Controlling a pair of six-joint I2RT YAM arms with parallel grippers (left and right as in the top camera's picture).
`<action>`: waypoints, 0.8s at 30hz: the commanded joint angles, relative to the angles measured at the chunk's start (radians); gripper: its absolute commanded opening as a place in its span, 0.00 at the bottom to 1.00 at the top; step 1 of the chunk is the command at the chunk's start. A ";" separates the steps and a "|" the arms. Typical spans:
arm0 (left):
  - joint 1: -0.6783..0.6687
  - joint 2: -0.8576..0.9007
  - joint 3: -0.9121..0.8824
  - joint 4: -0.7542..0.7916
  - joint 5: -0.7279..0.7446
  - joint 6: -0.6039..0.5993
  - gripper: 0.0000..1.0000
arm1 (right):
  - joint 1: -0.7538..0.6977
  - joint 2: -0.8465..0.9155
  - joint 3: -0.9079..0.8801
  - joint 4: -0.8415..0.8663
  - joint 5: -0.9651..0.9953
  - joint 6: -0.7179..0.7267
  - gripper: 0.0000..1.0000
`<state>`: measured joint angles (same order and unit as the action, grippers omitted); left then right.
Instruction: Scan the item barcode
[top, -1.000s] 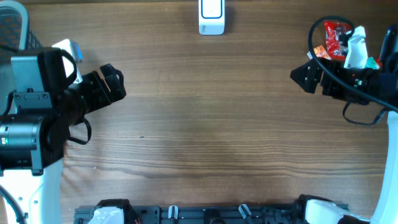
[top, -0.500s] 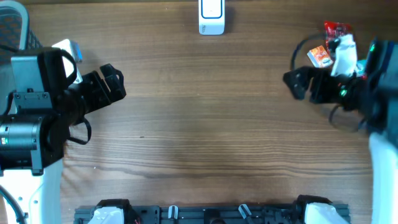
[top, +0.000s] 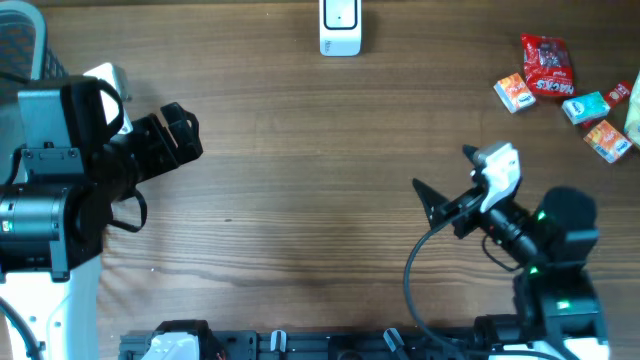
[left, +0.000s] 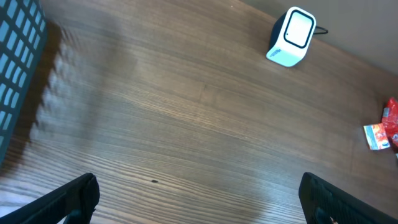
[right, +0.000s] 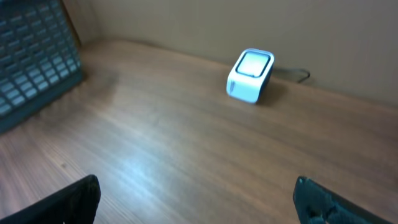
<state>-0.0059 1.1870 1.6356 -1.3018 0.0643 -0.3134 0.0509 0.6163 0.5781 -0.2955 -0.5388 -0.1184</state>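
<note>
The white barcode scanner (top: 340, 28) stands at the table's far edge; it also shows in the left wrist view (left: 292, 37) and the right wrist view (right: 250, 74). Several small snack items lie at the far right: a red packet (top: 546, 64), an orange box (top: 513, 92) and a teal box (top: 585, 106) among them. In the left wrist view the red packet and orange box (left: 378, 134) peek in at the right edge. My left gripper (top: 195, 132) (left: 198, 186) hangs open and empty at the left. My right gripper (top: 437, 190) (right: 196, 186), also open and empty, is at the near right, well short of the items.
A dark mesh basket (top: 20, 40) sits at the far left corner, also seen as a basket (left: 18, 62) (right: 34, 56) in both wrist views. A black rail (top: 330, 345) runs along the near edge. The right arm's cable (top: 412, 270) loops over the table.
The right arm has swung away from the snack items at the far right, toward the near edge and the table's middle, leaving them uncovered. The left arm has not moved.
</note>
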 joint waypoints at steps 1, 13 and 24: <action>0.006 0.000 0.001 0.003 -0.010 -0.009 1.00 | 0.011 -0.097 -0.169 0.162 -0.012 -0.010 1.00; 0.006 0.000 0.001 0.003 -0.010 -0.009 1.00 | 0.014 -0.422 -0.512 0.454 0.052 -0.010 1.00; 0.006 0.000 0.001 0.003 -0.010 -0.009 1.00 | 0.014 -0.553 -0.571 0.460 0.201 -0.013 1.00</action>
<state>-0.0059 1.1870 1.6356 -1.3018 0.0639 -0.3134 0.0624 0.1074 0.0330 0.1585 -0.4076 -0.1257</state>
